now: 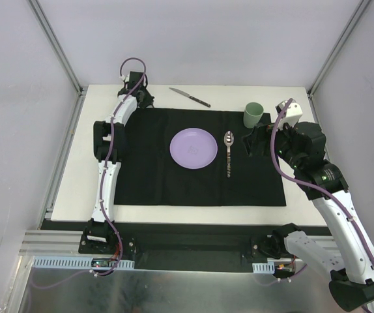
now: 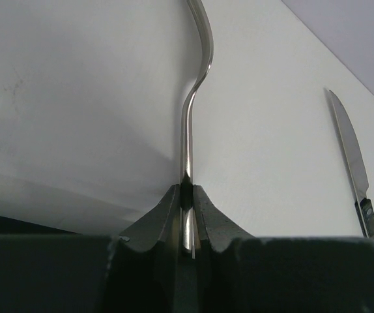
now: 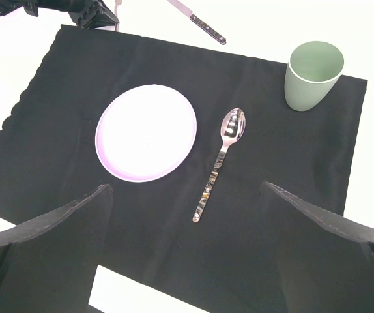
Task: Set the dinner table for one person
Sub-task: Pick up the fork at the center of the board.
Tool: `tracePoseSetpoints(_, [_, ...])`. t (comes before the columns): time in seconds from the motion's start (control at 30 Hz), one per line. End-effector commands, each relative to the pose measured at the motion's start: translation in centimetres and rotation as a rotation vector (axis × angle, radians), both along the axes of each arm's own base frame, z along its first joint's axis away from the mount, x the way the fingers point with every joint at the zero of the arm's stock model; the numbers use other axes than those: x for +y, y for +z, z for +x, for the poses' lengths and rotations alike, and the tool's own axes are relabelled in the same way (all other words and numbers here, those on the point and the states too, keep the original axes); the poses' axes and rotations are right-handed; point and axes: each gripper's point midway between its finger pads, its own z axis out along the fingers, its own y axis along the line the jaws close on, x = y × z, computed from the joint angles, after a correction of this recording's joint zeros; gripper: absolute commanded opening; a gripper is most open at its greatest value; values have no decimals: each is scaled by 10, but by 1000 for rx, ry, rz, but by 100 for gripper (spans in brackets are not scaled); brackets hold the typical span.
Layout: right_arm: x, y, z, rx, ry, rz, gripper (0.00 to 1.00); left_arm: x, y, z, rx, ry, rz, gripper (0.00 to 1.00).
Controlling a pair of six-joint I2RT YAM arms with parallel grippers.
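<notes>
My left gripper (image 2: 187, 189) is shut on the handle of a shiny metal utensil (image 2: 190, 130) with a curved neck; its head is out of view. That gripper (image 1: 144, 98) sits at the back left of the white dinner table (image 1: 193, 214), by the black mat's corner. On the mat (image 1: 141, 176) lie a lilac plate (image 1: 193, 148), a spoon (image 1: 229, 153) to its right, and a green cup (image 1: 253, 115). A knife (image 1: 190, 97) lies on the table behind the mat. My right gripper (image 3: 187, 189) hangs open above the mat's right part, holding nothing.
In the right wrist view the plate (image 3: 146, 132), spoon (image 3: 219, 163), cup (image 3: 313, 75) and knife (image 3: 199, 19) all show. Grey frame rails (image 1: 63, 52) and white walls enclose the table. The knife (image 2: 353, 169) lies right of my left gripper.
</notes>
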Motion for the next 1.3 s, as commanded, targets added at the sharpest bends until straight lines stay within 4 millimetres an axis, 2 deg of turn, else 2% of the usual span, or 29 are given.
tracePoseSetpoints(0.0, [-5, 14, 0, -47, -20, 8, 100, -6, 3, 0, 3, -13, -14, 9])
tracePoseSetpoints(0.17, [-5, 14, 0, -48, -20, 10, 99, -3, 3, -2, 7, -9, -9, 6])
tracePoseSetpoints(0.23, [-5, 14, 0, -46, -20, 10, 99, -3, 3, -3, 8, -8, -2, 1])
tracePoseSetpoints(0.6, [-4, 10, 0, -36, -19, 6, 100, -6, 20, 8, -79, -38, 2, 0])
tracePoseSetpoints(0.9, [-3, 8, 2, -29, -14, 4, 100, -2, 62, 24, -222, -24, -16, 0])
tracePoseSetpoints(1.2, [-2, 6, 2, -22, -9, 5, 100, -1, 102, 25, -319, -14, -110, 0])
tracePoseSetpoints(1.27, [-1, 4, 1, -17, -4, 5, 100, -1, 117, 27, -369, -20, -130, 0])
